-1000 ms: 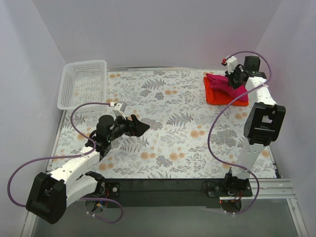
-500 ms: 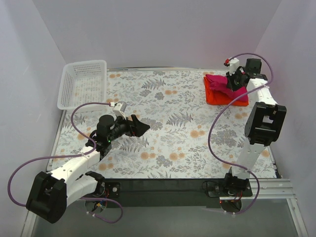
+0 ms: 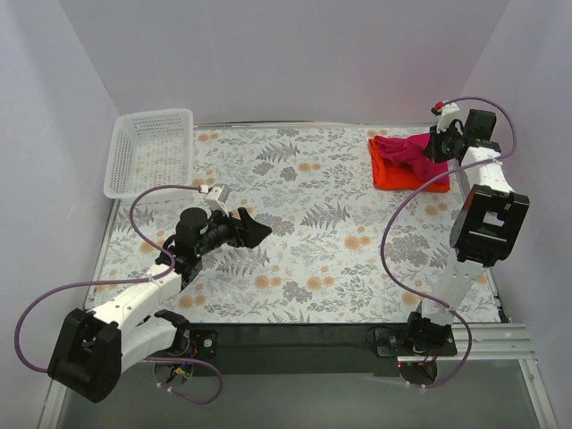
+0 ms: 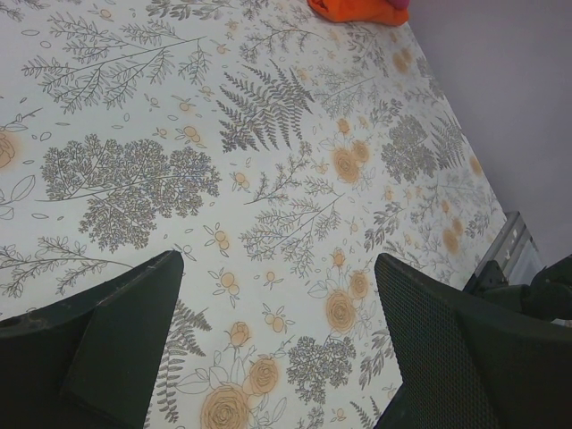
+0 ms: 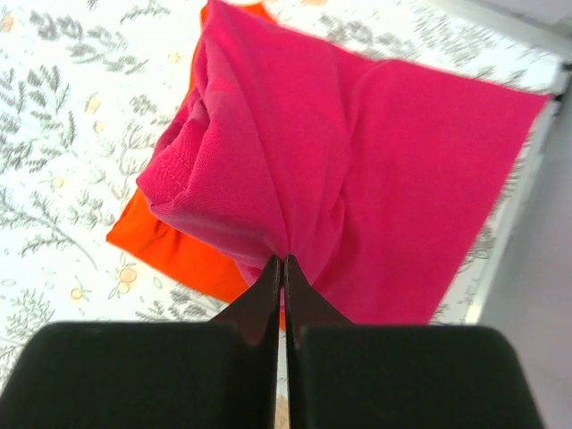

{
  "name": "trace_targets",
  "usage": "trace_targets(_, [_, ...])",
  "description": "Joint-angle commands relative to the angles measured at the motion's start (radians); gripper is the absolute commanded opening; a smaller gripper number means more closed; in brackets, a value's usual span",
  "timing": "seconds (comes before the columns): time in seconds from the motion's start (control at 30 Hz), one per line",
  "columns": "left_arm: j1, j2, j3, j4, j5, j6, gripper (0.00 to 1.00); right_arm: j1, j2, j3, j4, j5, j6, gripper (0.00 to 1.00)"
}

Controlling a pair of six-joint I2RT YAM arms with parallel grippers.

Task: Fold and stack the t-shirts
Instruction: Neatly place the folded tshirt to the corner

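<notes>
The orange-red t-shirt (image 3: 407, 175) lies folded at the far right of the table. The magenta-pink t-shirt (image 3: 402, 148) lies bunched on top of it. My right gripper (image 3: 433, 148) is shut on a pinch of the pink cloth, which is pulled up towards it. In the right wrist view the pink shirt (image 5: 357, 170) fills the middle, the orange-red one (image 5: 170, 255) shows under its left edge, and the gripper (image 5: 283, 261) grips the fabric. My left gripper (image 3: 259, 231) is open and empty over the table's left middle; in its wrist view (image 4: 277, 268) the orange-red shirt (image 4: 353, 9) shows at the top edge.
A white plastic mesh basket (image 3: 152, 152) stands at the far left corner. The flower-patterned tablecloth (image 3: 313, 241) covers the table. Purple-grey walls close in on the left, back and right. The table's right edge (image 5: 518, 179) runs close beside the shirts.
My right gripper has moved right and slightly back, pulling the pink shirt's cloth with it across the orange-red shirt. The left arm has not moved.
</notes>
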Motion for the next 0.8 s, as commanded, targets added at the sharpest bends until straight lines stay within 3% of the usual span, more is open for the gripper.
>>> trace_targets(0.0, [0.003,0.003,-0.001,0.017,0.014,0.004,0.82,0.0,-0.042,-0.054,0.03,-0.061,-0.03,0.01])
trace_targets(0.27, [0.005,0.021,-0.006,0.029,0.025,0.001,0.82,0.05,-0.05,-0.181,-0.031,-0.129,-0.196,0.01])
trace_targets(0.53, [0.005,0.032,-0.006,0.032,0.028,0.0,0.82,0.173,-0.025,-0.25,-0.031,-0.009,-0.259,0.04])
trace_targets(0.67, [0.005,0.033,-0.009,0.032,0.026,0.0,0.82,0.196,-0.011,-0.246,-0.039,0.029,-0.263,0.14])
trace_targets(0.77, [0.005,0.033,-0.007,0.029,0.028,-0.001,0.82,0.194,-0.034,-0.246,-0.045,0.038,-0.274,0.36])
